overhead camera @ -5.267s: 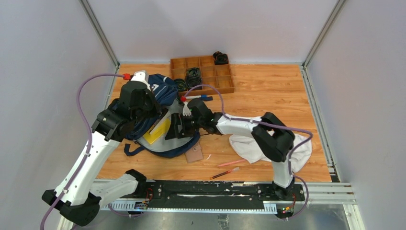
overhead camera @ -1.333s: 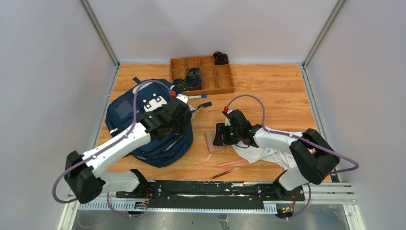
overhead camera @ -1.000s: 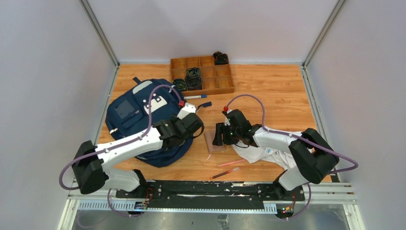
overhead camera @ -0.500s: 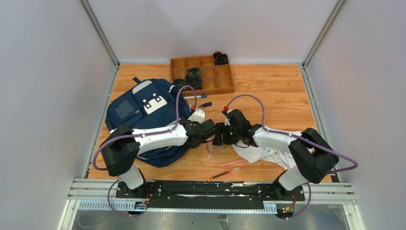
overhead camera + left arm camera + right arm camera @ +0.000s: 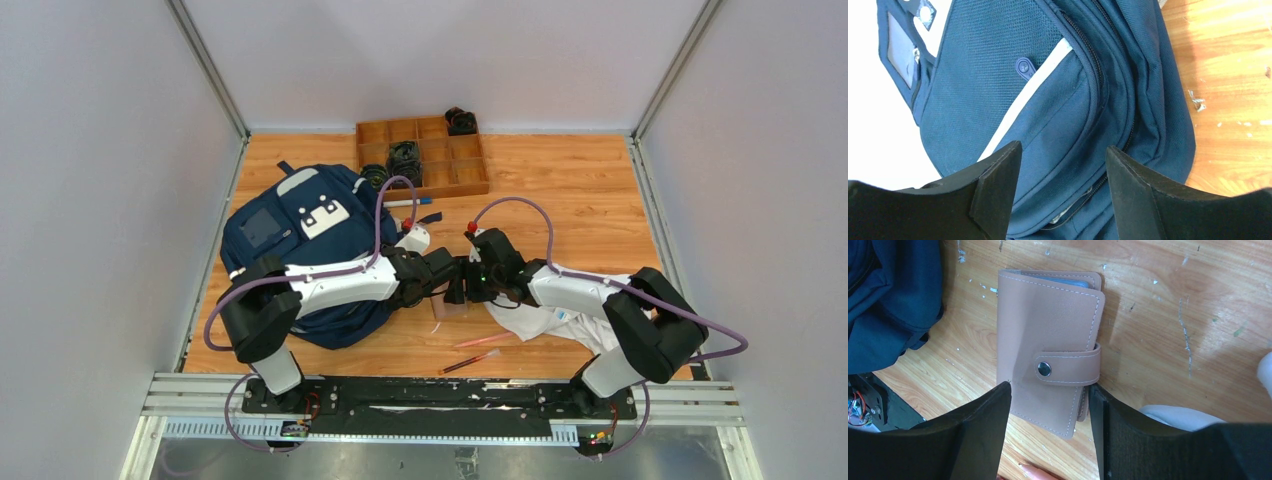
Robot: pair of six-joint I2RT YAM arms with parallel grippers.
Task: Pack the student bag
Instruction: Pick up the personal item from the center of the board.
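The student bag [image 5: 290, 230] lies flat at the left of the table, navy with light stripes. In the left wrist view the student bag [image 5: 1048, 100] fills the frame, and one zip gapes a little at the bottom. My left gripper [image 5: 447, 272] [image 5: 1063, 147] is over the bag's right part, open and empty. My right gripper [image 5: 457, 290] [image 5: 1049, 386] faces it, part open around a pink snap wallet [image 5: 1048, 330] [image 5: 448, 305] that rests on the wood. Its fingertips have not yet closed on the wallet. The bag's edge [image 5: 888, 300] shows at the left of the right wrist view.
A wooden compartment tray [image 5: 470, 185] with black coiled items stands at the back. A blue marker [image 5: 405, 202] lies beside the bag. White cloth [image 5: 560, 320] [image 5: 1173, 415] lies under the right arm. Two pencils [image 5: 485, 342] lie near the front edge.
My left arm lowered its gripper over the bag's right part, and its jaws widened. The right arm moved right and down, and its jaws narrowed around the wallet.
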